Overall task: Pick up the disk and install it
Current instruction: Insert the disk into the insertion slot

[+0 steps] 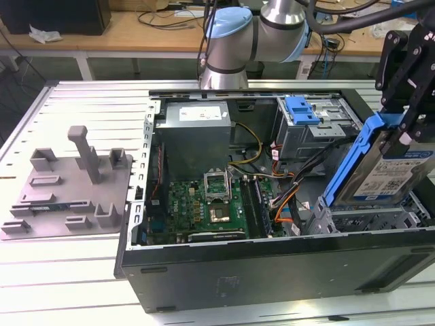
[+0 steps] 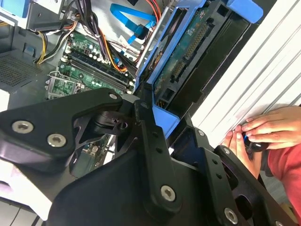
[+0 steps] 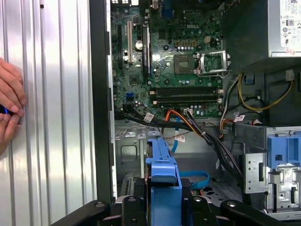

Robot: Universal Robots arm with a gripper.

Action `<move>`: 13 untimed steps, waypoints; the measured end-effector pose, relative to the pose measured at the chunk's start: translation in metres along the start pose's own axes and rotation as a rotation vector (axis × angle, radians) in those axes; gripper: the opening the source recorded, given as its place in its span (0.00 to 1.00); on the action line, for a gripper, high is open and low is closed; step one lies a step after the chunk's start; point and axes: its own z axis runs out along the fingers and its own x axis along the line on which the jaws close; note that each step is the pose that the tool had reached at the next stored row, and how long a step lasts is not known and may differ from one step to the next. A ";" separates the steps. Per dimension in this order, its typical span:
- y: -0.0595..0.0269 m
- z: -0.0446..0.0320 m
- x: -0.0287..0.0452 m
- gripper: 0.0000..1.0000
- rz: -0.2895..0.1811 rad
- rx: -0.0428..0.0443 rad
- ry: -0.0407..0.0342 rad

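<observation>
Above open case (image 1: 272, 272), tilted blue-framed silver disk (image 1: 394, 173)

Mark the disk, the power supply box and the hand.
the disk (image 1: 399, 173), exterior view, on its white-and-blue label.
the power supply box (image 1: 197, 146), exterior view, on its grey face.
the hand (image 2: 270, 123), second wrist view, on the fingers.

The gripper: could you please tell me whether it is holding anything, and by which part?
The gripper holds the disk by its upper end, at the blue carrier.

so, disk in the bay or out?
Out. The disk is held tilted in the tool, raised above the bay, not seated.
</observation>
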 end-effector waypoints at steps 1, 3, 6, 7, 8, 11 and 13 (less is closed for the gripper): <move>0.0000 0.0008 0.0000 0.37 0.000 0.0001 -0.0001; 0.0000 0.0024 0.0001 0.37 0.000 0.0000 0.0001; 0.0001 0.0048 0.0002 0.37 0.000 0.0001 0.0001; 0.0001 0.0057 0.0002 0.37 0.000 0.0001 0.0000; 0.0001 0.0068 0.0003 0.37 0.000 0.0000 0.0001; 0.0002 0.0101 0.0004 0.37 0.000 -0.0001 0.0005; 0.0003 0.0119 0.0004 0.37 0.000 -0.0003 0.0010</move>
